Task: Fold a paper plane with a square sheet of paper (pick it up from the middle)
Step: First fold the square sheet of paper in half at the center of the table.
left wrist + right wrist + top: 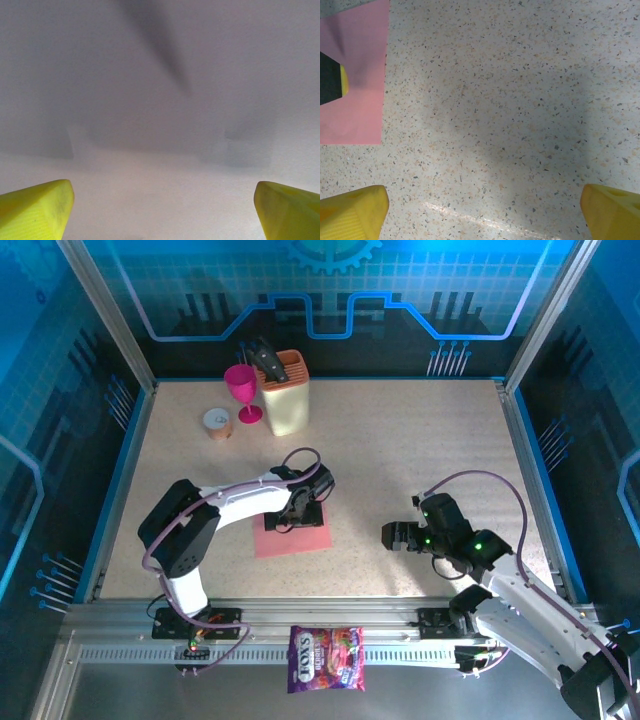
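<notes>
Pink sheet (300, 540) | left pincer (163, 210) spread, over it per top view | right pincer (484, 210) spread

A flat table with a pale beige, finely speckled top (430, 450) is carrying four things. A square sheet of thin pink-red paper (300, 540) is lying on it left of the middle, toward the near edge, with its sides turned slightly askew to the table's. In the far left part, a tall beige knife block with dark handles (288, 400) is standing upright. A magenta plastic stemmed goblet (243, 390) is standing just beside the block, on its left. A small round white-and-tan roll (218, 423) is sitting near the goblet, a little further left and nearer. In the right wrist view, the sheet's near corner is lying flat against the speckled top.
</notes>
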`<state>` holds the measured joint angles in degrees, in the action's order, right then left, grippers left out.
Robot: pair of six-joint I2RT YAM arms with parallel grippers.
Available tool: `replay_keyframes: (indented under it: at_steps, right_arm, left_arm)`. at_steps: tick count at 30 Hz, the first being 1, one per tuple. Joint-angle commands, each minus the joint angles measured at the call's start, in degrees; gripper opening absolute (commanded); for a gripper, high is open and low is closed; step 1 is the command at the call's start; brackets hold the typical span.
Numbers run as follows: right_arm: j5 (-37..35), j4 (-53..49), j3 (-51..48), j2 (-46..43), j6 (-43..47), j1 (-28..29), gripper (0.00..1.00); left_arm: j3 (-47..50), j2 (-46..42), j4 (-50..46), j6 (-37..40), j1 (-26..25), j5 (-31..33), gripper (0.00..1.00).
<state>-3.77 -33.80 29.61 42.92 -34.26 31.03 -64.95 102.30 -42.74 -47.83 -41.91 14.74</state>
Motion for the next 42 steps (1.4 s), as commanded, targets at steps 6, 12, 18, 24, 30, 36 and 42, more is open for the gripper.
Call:
replay_keyframes:
  at_steps: [6, 12, 18, 24, 30, 36, 42]
  right_arm:
    - [0.67, -0.82, 1.09, -0.10, 0.42, -0.97, 0.99]
    - [0.34, -1.49, 1.16, -0.54, 0.51, -1.06, 0.99]
    - [0.25, -1.73, 1.25, -0.65, 0.53, -1.14, 0.99]
    - [0.39, -1.52, 1.25, -0.47, 0.49, -1.23, 0.99]
    - [0.48, -1.34, 1.27, -0.37, 0.51, -1.19, 0.99]
    - [0.39, -1.45, 1.24, -0.39, 0.29, -1.30, 0.99]
    - [0.42, -1.27, 1.33, -0.03, 0.48, -1.34, 0.99]
  left_arm:
    - [3.34, 1.72, 1.81, 0.72, -0.01, 0.57, 0.94]
    - [5.86, 1.63, 4.30, 0.51, -0.01, 0.52, 0.90]
    - [8.14, -0.94, 5.73, 0.61, -0.01, 0.70, 0.80]
    - [8.97, -4.44, 5.48, 1.21, 0.00, 1.84, 0.69]
    - [7.59, -7.80, 4.41, 2.71, -0.19, 2.98, 0.56]
    - [5.93, -12.83, 4.59, 5.18, -0.69, 3.33, 0.40]
    - [4.96, -18.57, 6.39, 6.60, -2.04, 2.61, 0.34]
